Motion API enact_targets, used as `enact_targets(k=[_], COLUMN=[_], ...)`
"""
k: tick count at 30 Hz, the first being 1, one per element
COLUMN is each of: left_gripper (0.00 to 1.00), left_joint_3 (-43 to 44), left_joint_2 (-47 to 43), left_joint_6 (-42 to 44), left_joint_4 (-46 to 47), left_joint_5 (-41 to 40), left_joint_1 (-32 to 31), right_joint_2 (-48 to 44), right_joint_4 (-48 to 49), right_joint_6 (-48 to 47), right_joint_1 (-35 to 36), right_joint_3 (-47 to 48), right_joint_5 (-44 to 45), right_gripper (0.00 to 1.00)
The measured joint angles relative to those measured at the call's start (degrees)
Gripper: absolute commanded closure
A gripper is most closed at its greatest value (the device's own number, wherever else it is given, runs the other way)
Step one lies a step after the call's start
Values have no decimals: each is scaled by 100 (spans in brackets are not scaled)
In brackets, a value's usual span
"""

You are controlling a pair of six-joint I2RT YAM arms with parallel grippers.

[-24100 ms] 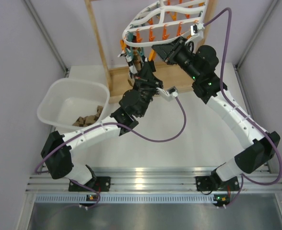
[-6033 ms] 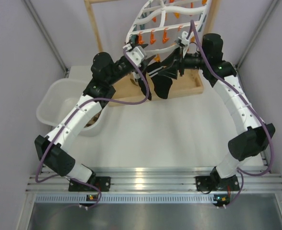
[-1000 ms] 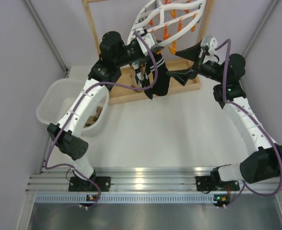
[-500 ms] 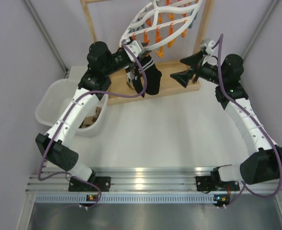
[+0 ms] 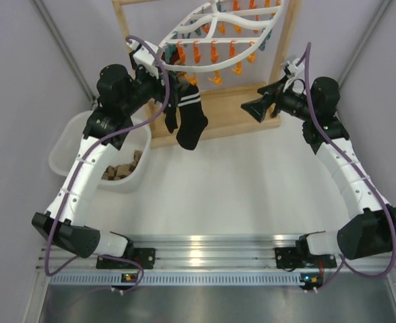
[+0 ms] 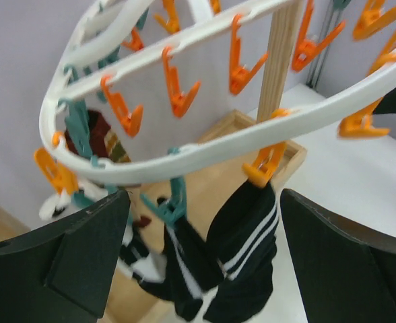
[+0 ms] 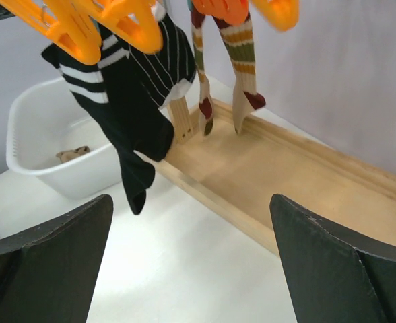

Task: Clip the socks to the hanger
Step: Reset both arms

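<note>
No writing, label, brand, number or sign can be read in any view. The white oval plastic lattice hanger (image 6: 205, 151) and its orange and teal clip pegs carry only plain moulded plastic. On the black fabric sock (image 5: 191, 128) pegged under the hanger, the two white cuff bands are plain stripes, not lettering. The white plastic tub (image 7: 36, 128) to the left of the hanger and the wooden stand frame (image 7: 306, 175) behind it show bare surfaces.
</note>
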Motion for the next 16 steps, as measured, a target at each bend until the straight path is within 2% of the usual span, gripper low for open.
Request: enact_targets(k=[5, 12, 13, 16], left_gripper=[2, 3, 5, 3], left_joint_3=[-48, -1231, -1370, -1849], left_joint_2=[-94, -203, -216, -442], left_joint_6=[-597, -863, -859, -833], left_joint_4=[-1506, -3040, -3156, -3403], left_joint_5=[-245, -1169, -1283, -1545], left_joint_1=[372, 669, 669, 671], right_joint_2=[-258, -787, -881, -1121], right_joint_4=[-573, -1346, -1412, -1591], right_joint_6=[-118, -415, -455, -527], right_joint_1=[-33, -50, -52, -52], right_joint_3=[-247, -890, -1049, -1432], right_joint_5=[413, 951, 1027, 1176], right_gripper=[0, 0, 0, 0])
